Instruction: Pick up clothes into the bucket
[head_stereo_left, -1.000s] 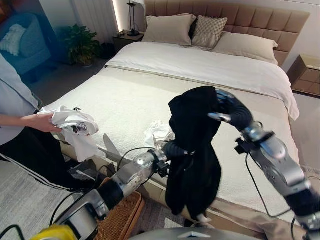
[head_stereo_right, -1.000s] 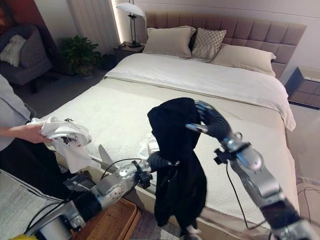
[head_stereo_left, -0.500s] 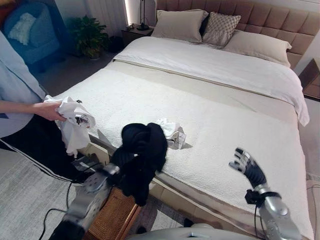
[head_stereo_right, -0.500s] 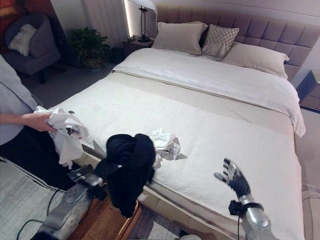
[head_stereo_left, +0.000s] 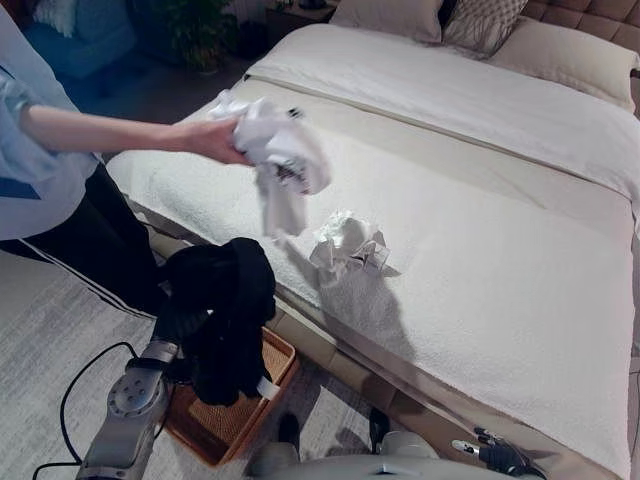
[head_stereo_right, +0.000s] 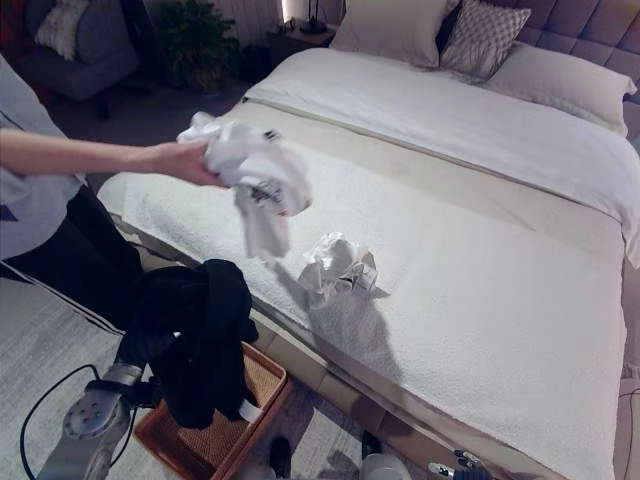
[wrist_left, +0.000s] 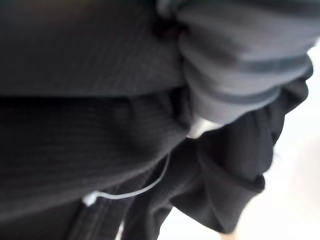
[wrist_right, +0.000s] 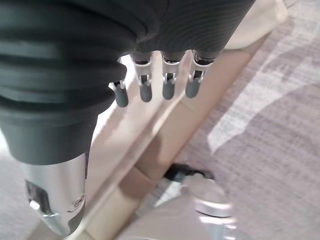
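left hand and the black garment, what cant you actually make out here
- Left hand: its fingers are buried in the black garment in both eye views, so the grip cannot be read.
- Left wrist view: dark cloth sits right against the camera; no fingers can be told apart.
- Basket: the hanging garment covers much of its inside, so its contents are hidden.

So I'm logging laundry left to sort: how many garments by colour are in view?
Black: 1, the garment draped over the left hand, above the basket.
White: 2, one in a person's hand, one crumpled on the bed.
Total: 3.
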